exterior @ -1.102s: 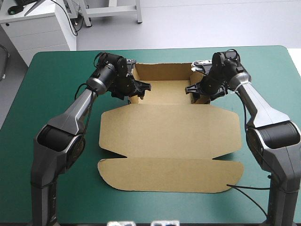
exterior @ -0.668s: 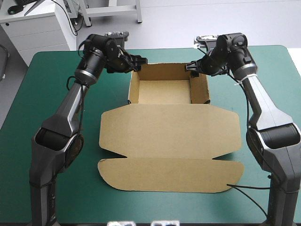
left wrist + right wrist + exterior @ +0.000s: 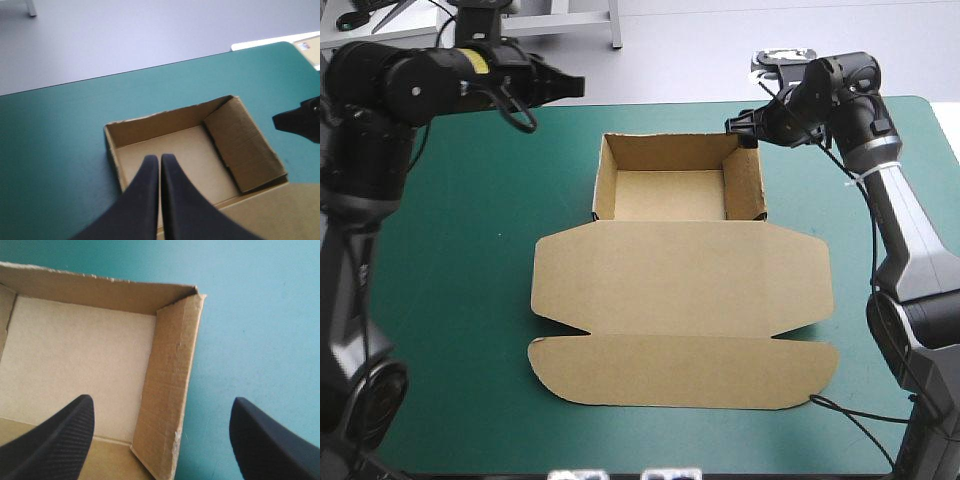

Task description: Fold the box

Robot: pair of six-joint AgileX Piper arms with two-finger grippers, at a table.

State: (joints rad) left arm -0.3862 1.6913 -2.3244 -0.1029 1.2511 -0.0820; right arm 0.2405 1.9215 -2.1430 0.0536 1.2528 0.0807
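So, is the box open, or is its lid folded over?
Open: the box has its walls raised as a tray, and the lid lies flat on the table.

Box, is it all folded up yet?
Nearly. Done: the box has its walls up, an open tray. In hand: nothing; the left gripper hovers with fingers shut, the right gripper with fingers open above the right wall. Still to do, maybe: the lid, lying flat.

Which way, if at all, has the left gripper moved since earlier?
Yes. The left gripper has lifted away from the box's left wall, upward and leftward.
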